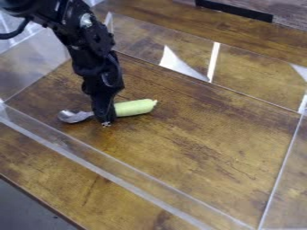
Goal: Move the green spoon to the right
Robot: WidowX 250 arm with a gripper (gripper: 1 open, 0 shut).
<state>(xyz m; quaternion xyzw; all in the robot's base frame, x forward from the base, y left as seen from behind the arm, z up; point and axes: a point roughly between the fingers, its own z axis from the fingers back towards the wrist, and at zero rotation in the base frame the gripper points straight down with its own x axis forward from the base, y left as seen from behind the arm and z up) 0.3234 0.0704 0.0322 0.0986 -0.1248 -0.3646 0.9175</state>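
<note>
Gripper [106,117] down on the green spoon [110,110], fingers clenched on it near where the handle meets the neck; contact itself is hidden behind the black fingers, so how deep the grip sits cannot be told.

Risks, as judgement only:
- grip sits close to the bowl end, not the handle's middle; the long handle could swing or droop when lifted, and the spoon may pivot in the fingers;
- handle looks rounded and smooth; a pinch on a curved surface could squirt it out sideways;
- if the spoon is dragged rather than lifted, the metal bowl may catch on the wooden tabletop [204,135] grain and twist the spoon askew;
- clear plastic walls [72,154] ring the work area; a wide sweep right risks a knock against the far wall, though that side is well apart for now.

Spoon: thick light yellow-green handle pointing right and slightly up in the picture; shiny silver bowl at lower left of the gripper, resting on the wood; lies flat, left of centre of the enclosure, near the front wall; open wood to its right.
</note>
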